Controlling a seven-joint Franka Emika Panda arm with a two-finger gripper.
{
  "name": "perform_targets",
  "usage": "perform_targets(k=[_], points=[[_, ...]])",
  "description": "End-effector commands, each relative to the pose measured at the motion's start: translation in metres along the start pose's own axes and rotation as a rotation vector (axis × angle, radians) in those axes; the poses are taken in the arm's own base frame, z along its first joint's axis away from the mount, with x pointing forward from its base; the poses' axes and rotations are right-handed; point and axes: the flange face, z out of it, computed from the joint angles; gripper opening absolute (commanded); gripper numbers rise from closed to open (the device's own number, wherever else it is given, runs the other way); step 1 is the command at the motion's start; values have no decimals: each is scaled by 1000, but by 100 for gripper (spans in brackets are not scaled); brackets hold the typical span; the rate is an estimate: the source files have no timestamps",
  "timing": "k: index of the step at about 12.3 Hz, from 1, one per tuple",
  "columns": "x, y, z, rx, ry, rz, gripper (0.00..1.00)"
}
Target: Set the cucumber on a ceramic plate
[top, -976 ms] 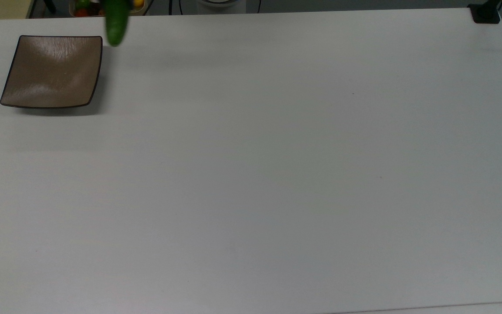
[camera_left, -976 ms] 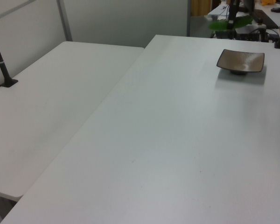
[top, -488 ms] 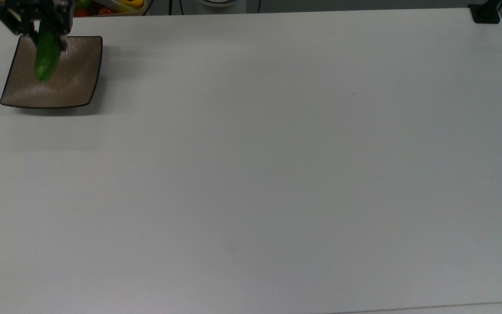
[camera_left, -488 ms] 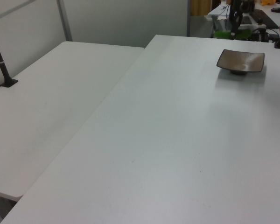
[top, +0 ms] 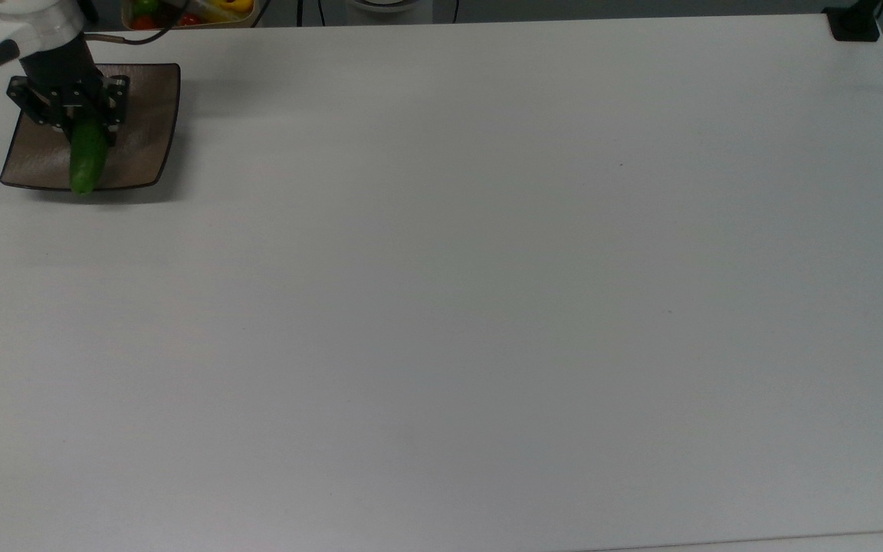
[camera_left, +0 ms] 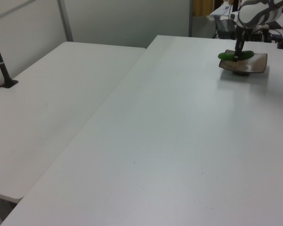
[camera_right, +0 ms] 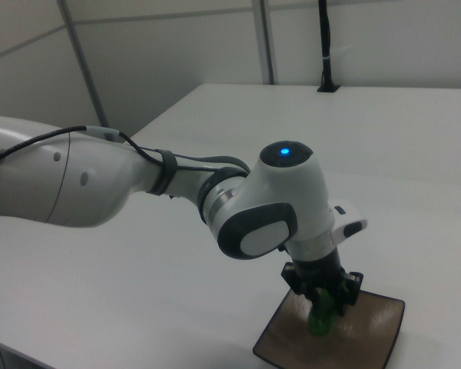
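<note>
White bench (top: 487,268), bare apart from the ceramic plate (top: 146,123) at the top view's far left. End effector (top: 83,123), clenched on the cucumber (top: 86,162), has dropped from above onto the plate. Cucumber overhangs the near rim; release likely next.

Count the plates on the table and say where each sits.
1: the ceramic plate sits at the table's far corner on the top view's left, under the tool and cucumber.

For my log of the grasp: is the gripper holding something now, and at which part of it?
The gripper holds the cucumber around its middle, over the ceramic plate.
</note>
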Motion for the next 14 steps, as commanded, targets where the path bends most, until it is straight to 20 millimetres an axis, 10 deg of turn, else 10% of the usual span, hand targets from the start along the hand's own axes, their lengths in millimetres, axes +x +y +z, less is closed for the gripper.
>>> perform_targets(k=[1, 2, 6, 11, 14], points=[[-11, 2, 3, 5, -1, -1, 56], [-12, 3, 2, 6, -2, 10, 84], [-8, 2, -30, 27, 5, 9, 100], [27, -27, -180, 90, 42, 75, 100], [50, -80, -254, 135, 38, 119, 100]])
